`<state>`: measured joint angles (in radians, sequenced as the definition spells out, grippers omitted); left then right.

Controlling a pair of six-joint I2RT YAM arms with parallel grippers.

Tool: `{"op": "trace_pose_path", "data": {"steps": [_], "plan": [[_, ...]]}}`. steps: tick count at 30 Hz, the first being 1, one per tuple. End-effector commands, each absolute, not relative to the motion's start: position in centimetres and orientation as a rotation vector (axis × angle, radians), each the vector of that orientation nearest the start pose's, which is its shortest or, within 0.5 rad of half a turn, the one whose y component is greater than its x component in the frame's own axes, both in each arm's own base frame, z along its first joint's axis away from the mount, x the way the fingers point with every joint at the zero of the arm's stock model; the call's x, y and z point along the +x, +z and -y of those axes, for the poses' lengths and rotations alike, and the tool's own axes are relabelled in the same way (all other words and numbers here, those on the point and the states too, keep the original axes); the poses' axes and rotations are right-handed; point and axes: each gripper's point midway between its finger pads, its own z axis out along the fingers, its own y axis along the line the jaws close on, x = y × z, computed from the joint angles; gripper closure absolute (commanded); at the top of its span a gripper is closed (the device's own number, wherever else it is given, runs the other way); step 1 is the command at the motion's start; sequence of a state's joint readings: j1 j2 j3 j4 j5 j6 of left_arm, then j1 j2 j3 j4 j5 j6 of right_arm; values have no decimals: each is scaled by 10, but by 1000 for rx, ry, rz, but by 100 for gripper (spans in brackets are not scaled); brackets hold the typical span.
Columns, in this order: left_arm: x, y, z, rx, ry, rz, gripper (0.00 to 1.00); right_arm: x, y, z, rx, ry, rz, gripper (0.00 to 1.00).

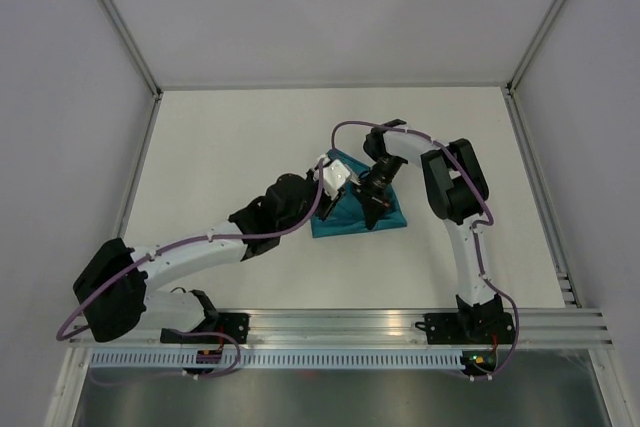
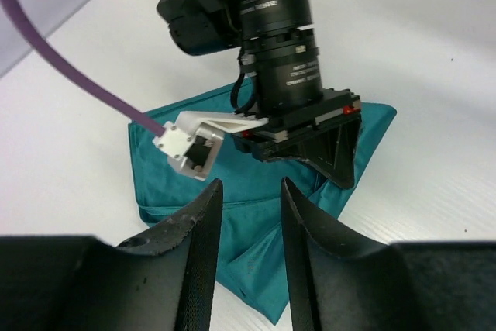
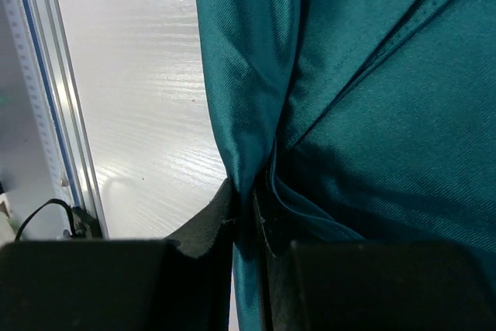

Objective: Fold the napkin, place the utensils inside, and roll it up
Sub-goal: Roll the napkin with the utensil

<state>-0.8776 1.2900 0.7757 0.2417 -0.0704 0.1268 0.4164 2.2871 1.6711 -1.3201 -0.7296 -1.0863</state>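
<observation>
The teal napkin [image 1: 350, 221] lies crumpled and partly folded in the middle of the white table [image 1: 230, 147]. Both grippers are over it. In the left wrist view my left gripper [image 2: 249, 185] is open, with its jaws apart well above a near corner of the napkin [image 2: 167, 191] and nothing between them. My right gripper [image 3: 249, 191] is shut on a bunched fold of the napkin [image 3: 372, 114], which rises between its fingers. From the left wrist view the right gripper [image 2: 335, 153] grips the cloth's right edge. The utensils are out of view.
An aluminium rail [image 1: 340, 325] carrying both arm bases runs along the near table edge, and it also shows in the right wrist view as a rail [image 3: 46, 98]. Grey walls and frame posts [image 1: 120, 22] enclose the table. A purple cable [image 2: 70, 75] hangs over the napkin's left side.
</observation>
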Motion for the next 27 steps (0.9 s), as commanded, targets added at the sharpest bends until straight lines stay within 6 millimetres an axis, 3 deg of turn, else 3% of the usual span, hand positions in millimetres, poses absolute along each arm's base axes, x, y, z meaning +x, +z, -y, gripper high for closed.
{"op": "trace_pose_path", "data": {"steps": [1,5,8,11,12,16,19,27], "plan": [[289,203,301,844,-254,-1561,58,292,-19,-212,-1951,1150,-2270,83],[282,203,299,812,-292,-1543,51,296,-24,-214,-1934,1177,-2297,83],[274,185,314,918,-281,-1570,50,299,-28,-213,-1928,1161,-2331,83],[269,142,332,1089,-202,-1604,46,301,-32,-212,-1927,1165,-2361,83],[267,143,335,1100,-209,-1592,45,302,-33,-212,-1924,1165,-2369,83],[256,96,356,1265,-251,-1648,42,301,-37,-211,-1920,1177,-2393,83],[255,76,365,1331,-250,-1657,40,300,-42,-210,-1918,1182,-2414,83],[255,48,383,1426,-287,-1657,37,303,-44,-210,-1903,1175,-2437,83]]}}
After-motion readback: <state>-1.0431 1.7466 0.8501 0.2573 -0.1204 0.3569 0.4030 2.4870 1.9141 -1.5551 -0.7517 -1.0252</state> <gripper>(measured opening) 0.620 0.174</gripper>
